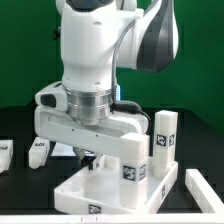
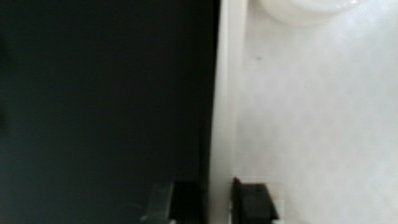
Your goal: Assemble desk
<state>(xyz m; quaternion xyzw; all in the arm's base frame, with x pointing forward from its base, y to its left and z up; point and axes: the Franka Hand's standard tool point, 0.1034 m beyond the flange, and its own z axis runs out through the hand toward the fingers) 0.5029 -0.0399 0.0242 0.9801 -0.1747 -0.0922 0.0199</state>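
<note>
Tabletop (image 1: pixel 100 195) is lying flat on the black counter (image 1: pixel 20 115), down at 6 o'clock in the exterior view, right under the arm. Two legs stand upright at its corners, roughly 2 o'clock from the tabletop's middle. They look seated there, but I can't see the joints themselves. A white bar (image 1: pixel 203 187) lies off at 4 o'clock, apart from the tabletop. It's probably part of the white frame, can't be sure.

The hand (image 2: pixel 214 203) is closed. In the wrist view the rim (image 2: pixel 228 100) runs straight in between the two fingers (image 2: pixel 254 203) — so it looks pinched on the tabletop's thin edge, black counter on one side and white plastic on the other. A round white socket (image 2: pixel 302 8) shows further along, well away from the fingers.

What I'd worry about is that it's a skinny grip on a slick plastic lip. If the arm drags or turns the tabletop, the rim could slide out of the fingers, or the piece could pivot around the pinch instead of following. Any jerk also shakes the standing legs — if they're only loosely in, they could tip or pop out. A swing toward 4 o'clock might knock the bar too.
</note>
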